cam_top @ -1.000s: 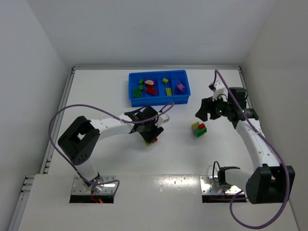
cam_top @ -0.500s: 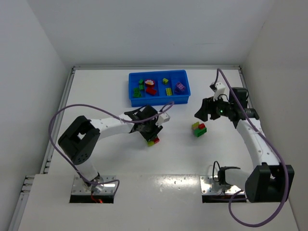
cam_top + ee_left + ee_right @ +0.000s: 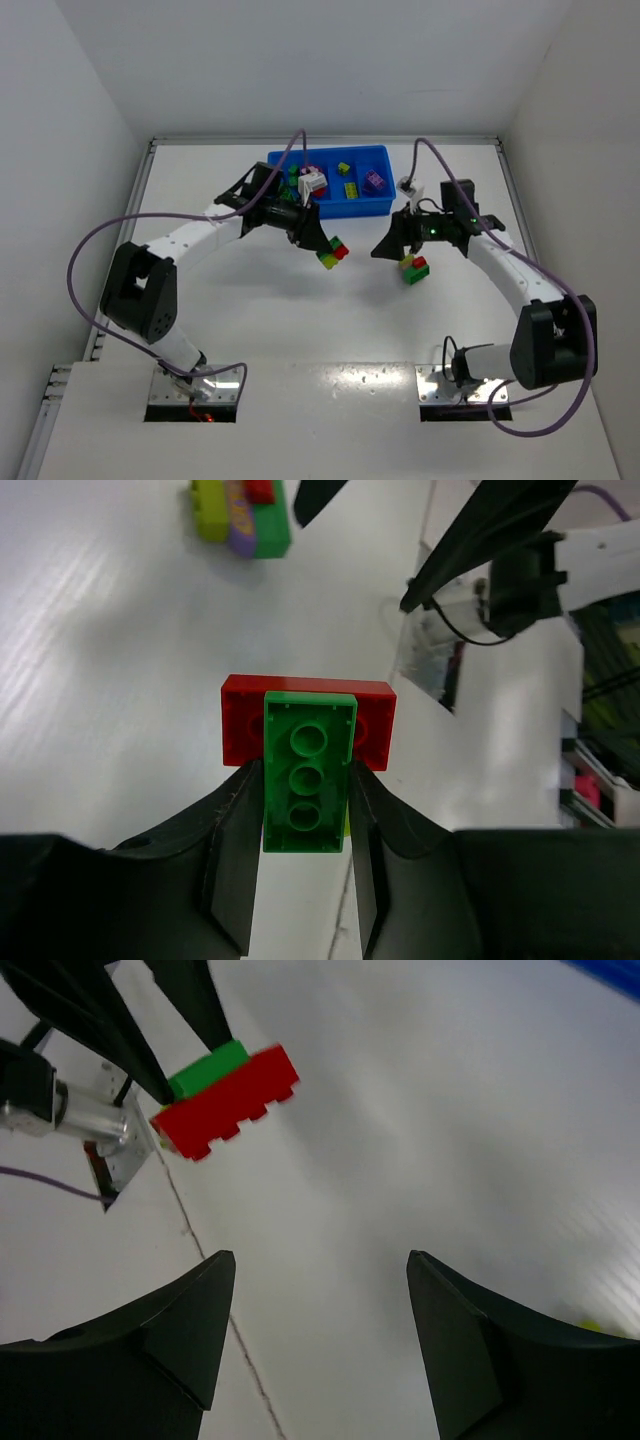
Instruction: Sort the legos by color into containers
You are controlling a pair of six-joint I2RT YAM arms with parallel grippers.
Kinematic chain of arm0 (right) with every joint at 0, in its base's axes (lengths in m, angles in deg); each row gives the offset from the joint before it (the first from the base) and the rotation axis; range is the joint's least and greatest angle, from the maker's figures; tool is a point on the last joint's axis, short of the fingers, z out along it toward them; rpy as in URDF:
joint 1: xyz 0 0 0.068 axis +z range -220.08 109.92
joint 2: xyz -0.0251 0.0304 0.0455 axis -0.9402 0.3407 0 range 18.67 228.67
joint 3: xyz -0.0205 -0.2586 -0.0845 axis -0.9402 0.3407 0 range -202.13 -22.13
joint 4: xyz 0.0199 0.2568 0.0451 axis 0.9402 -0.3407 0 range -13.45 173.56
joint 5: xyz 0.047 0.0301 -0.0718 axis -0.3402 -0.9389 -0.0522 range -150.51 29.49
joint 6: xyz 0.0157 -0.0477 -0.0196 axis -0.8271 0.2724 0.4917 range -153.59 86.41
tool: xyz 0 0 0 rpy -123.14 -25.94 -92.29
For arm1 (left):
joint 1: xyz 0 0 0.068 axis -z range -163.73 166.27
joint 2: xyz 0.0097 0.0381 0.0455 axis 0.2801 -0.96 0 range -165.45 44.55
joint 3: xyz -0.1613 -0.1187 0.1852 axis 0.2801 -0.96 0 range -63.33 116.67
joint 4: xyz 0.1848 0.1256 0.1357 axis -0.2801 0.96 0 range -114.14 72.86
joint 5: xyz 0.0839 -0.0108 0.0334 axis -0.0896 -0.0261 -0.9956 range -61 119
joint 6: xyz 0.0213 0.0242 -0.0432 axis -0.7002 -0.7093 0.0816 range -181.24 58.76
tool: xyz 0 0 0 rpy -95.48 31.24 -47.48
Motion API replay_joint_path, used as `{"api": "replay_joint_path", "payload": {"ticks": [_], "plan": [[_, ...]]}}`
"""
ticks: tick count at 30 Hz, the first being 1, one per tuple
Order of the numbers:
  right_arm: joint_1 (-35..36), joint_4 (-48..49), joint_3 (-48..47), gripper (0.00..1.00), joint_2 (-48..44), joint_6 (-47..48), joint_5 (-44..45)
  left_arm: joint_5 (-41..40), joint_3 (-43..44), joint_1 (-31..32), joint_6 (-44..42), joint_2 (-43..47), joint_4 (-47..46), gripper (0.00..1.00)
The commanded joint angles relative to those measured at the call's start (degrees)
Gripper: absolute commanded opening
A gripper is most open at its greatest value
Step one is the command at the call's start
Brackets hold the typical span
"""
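Robotics lab test cell. A plain white worktop (image 3: 220,320) is boxed in by bare white walls (image 3: 60,120). Two white robot arms (image 3: 200,230) are bolted to metal plates (image 3: 165,395) at the near edge, trailing purple cables (image 3: 70,283). Beyond both jaws sits a blue tray (image 3: 360,208) holding toy bricks (image 3: 350,189).

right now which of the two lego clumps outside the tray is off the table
The red-and-green clump, held aloft by the left gripper with its jaws shut on it. The other clump, multicoloured, sits on the table by the right gripper.
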State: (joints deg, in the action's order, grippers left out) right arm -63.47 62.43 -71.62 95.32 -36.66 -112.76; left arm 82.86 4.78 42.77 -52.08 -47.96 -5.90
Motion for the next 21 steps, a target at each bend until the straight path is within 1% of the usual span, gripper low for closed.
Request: {"api": "replay_joint_path", "payload": {"ticks": [1, 2, 3, 4, 5, 6, 8, 9, 10, 12, 13, 14, 15, 16, 18, 19, 20, 21], "plan": [[6.5, 2.1, -5.5, 0.70, -1.8, 8.9, 1.7, 10.6, 0.3, 0.3, 2.3, -1.0, -0.2, 0.01], [8.1, 2.1, -5.5, 0.70, -2.4, 11.4, 5.5, 10.6, 0.3, 0.3, 2.3, -1.5, -0.2, 0.01], [9.5, 2.1, -5.5, 0.70, -2.9, 13.9, 7.6, 10.6, 0.3, 0.3, 2.3, -1.5, -0.2, 0.01], [11.0, 2.7, -6.5, 0.70, -2.9, 13.2, 10.3, 9.1, -0.3, 0.3, 2.3, -1.0, -0.2, 0.01], [11.0, 2.1, -7.5, 0.70, -1.8, 11.3, 10.3, 6.9, -0.3, 0.3, 1.2, -0.5, -0.2, 0.01], [11.0, 0.7, -9.0, 0.70, -0.4, 8.5, 10.3, 1.6, -0.3, 0.3, 0.4, 0.3, 0.5, 0.00], [11.0, -4.9, -13.2, 0.66, 4.4, 6.5, 7.2, -4.1, -1.5, 1.1, -0.1, 2.8, 0.5, 0.00], [11.0, -5.7, -14.0, 0.66, 5.5, 3.5, 5.4, -10.4, -2.0, 1.7, -0.6, 3.8, 0.5, 0.00], [11.0, -5.7, -14.0, 0.66, 6.2, 1.4, 4.2, -13.2, -2.7, 1.7, -0.6, 4.8, 0.5, 0.00], [11.0, 0.1, -11.4, 0.66, 6.2, -3.8, 2.5, -19.2, -6.1, 3.5, 0.1, 8.3, -2.8, 0.00], [11.0, 2.6, -9.0, 0.66, 5.7, -8.6, 1.8, -24.7, -7.4, 4.1, 1.0, 9.6, -3.8, 0.00], [11.0, 6.8, -8.0, 0.67, 5.7, -10.7, 1.8, -27.1, -9.6, 4.1, 1.0, 10.8, -4.7, 0.00], [11.0, 8.3, -7.3, 0.69, 5.7, -12.6, 1.8, -28.8, -10.8, 4.9, 1.8, 12.9, -6.7, 0.00], [11.0, 9.2, -7.3, 0.69, 6.8, -15.1, 1.8, -31.9, -11.6, 5.6, 2.3, 13.8, -7.3, 0.00], [11.0, 9.2, -8.6, 0.69, 9.2, -15.7, 0.2, -34.4, -12.7, 7.1, 2.3, 14.4, -7.9, 0.00], [11.0, 9.2, -9.1, 0.69, 10.5, -17.5, -0.6, -37.7, -12.7, 7.1, 2.3, 14.9, -7.9, 0.00], [11.0, 9.2, -9.1, 0.69, 13.2, -18.3, -1.4, -38.8, -12.7, 7.9, 2.3, 14.9, -7.9, 0.00], [11.0, 9.2, -9.9, 0.69, 14.3, -19.1, -3.5, -40.3, -12.7, 8.7, 2.3, 14.9, -7.9, 0.00]]}}
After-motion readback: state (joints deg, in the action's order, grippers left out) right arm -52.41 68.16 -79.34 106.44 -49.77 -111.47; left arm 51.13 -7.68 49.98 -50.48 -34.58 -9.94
